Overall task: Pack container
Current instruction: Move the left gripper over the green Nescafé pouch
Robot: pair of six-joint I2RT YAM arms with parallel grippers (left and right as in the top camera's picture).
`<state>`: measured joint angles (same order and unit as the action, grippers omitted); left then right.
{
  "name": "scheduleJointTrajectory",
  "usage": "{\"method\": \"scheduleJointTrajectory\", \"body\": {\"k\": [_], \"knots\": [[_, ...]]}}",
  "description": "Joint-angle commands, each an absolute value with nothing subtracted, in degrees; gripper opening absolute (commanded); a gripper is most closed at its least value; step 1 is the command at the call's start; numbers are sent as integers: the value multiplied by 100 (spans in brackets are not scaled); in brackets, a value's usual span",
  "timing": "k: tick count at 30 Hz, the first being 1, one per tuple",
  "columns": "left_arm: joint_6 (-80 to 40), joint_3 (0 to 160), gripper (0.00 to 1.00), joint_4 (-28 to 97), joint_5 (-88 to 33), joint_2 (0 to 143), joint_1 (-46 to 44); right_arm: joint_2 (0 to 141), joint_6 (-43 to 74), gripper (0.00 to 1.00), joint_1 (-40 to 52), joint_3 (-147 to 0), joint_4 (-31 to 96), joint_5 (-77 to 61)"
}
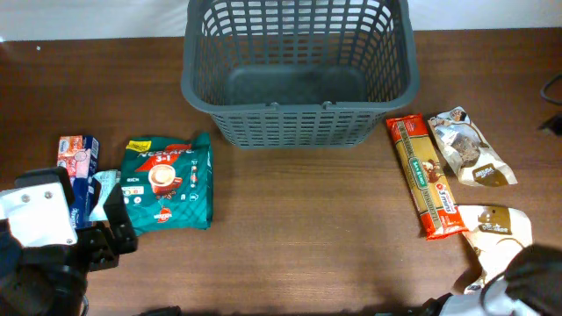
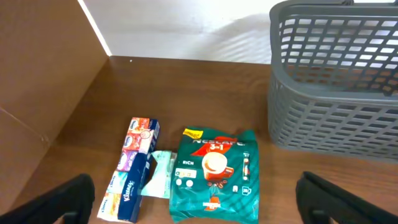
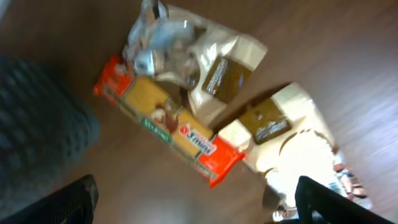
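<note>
- A dark brown wood-grain tabletop is seen, bounded at its far edge by a white backdrop.
- In the left wrist view a brown panel is seen rising along the left side of the tabletop.
- On the left side a green coffee-mix packet is laid flat, label up.
- A long tissue pack is laid just beside it, and a pale teal sachet is wedged between the two.
- The near end of the tissue pack is covered in the overhead view by the left end effector. Its fingers are spread wide and nothing is held between them.
- On the right side a red-and-yellow spaghetti packet is laid lengthwise.
- A clear-and-brown pouch is set just beside the far end of the spaghetti packet, and a cream pouch is set by its near end.
- The near end of the cream pouch is hidden under the right arm in the overhead view.
- The right end effector is held above these three packets. It is fully spread and nothing is gripped.
- The container, a dark grey lattice-walled basket, is placed upright at the far centre of the tabletop, close to both groups of packets.
- Its solid base is seen bare through the open top.
</note>
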<state>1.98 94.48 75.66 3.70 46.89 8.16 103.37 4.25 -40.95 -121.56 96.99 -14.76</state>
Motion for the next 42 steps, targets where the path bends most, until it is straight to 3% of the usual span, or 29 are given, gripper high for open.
{"method": "scheduleJointTrajectory", "body": {"k": [1, 5, 11, 17, 19, 26, 33, 42], "knots": [[316, 9476, 75, 7518, 456, 4720, 814, 10560, 145, 99, -4132, -12164, 9734, -1800], [338, 9467, 58, 7446, 460, 4753, 814, 10488, 126, 99, -4125, -12173, 9734, -1935], [462, 9201, 59, 7299, 456, 5142, 814, 10044, 126, 99, -4128, -12175, 9734, -2049], [266, 9142, 95, 7048, 314, 6014, 814, 9209, 126, 99, -4121, -12175, 9734, -2300], [266, 9142, 100, 6899, 40, 6296, 814, 8853, 121, 99, -4121, -12175, 9732, -2381], [1, 9142, 100, 6571, -1026, 7301, 814, 7690, 132, 99, -4121, -12175, 9719, -2834], [-646, 9142, 100, 7583, -2237, 8414, 814, 7035, 198, 99, -4121, -12175, 9577, -2832], [-56, 9142, 100, 8584, -1474, 9192, 814, 7024, 193, 99, -4121, -12173, 9585, -2829]]}}
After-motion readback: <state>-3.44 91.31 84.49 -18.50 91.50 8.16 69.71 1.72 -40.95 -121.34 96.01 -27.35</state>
